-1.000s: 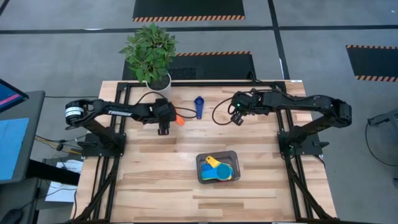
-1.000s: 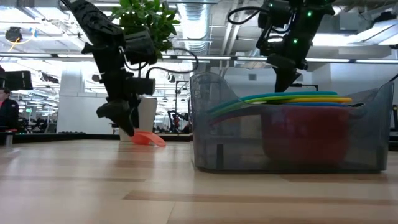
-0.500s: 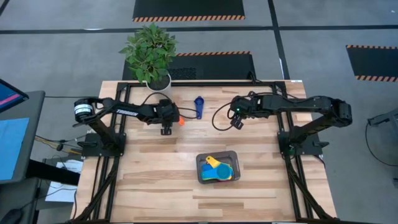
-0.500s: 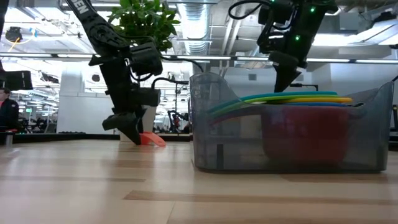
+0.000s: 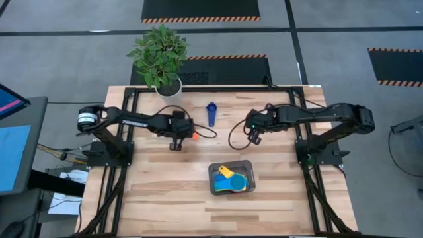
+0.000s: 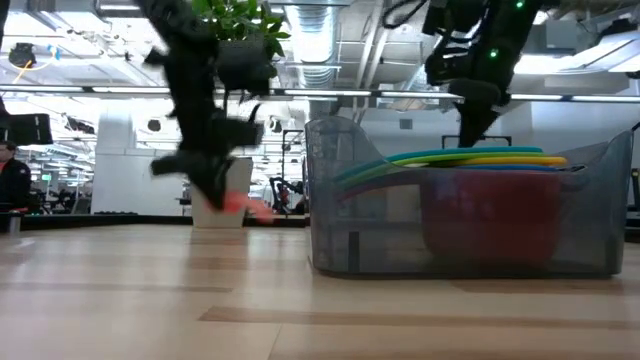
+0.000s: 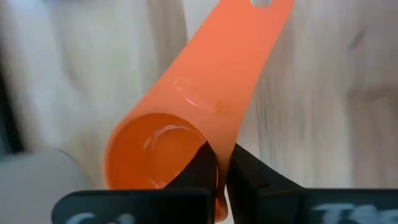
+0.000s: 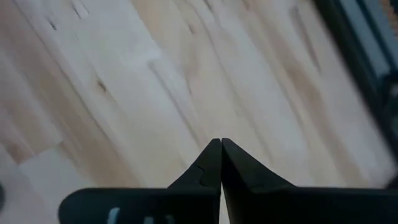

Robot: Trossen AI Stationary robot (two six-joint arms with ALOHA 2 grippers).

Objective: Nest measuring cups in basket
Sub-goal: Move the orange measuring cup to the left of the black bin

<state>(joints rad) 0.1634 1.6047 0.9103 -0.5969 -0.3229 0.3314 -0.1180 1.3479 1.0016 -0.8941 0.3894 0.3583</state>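
The orange measuring cup (image 7: 180,124) sits left of centre in the high view, its rim pinched by the left tool (image 7: 217,180) above the desk (image 5: 165,185). The basket (image 5: 232,178) of nested cups lies lower centre. The right tool (image 8: 220,163), fingers pressed together and empty, hovers centre right.

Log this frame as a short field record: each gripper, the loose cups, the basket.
left gripper: fingers shut on the rim of the orange cup
right gripper: shut, empty, above bare table
dark blue cup: loose on the table, near the far edge
basket: holds nested cups, light blue cup on top
plant pot: far left corner
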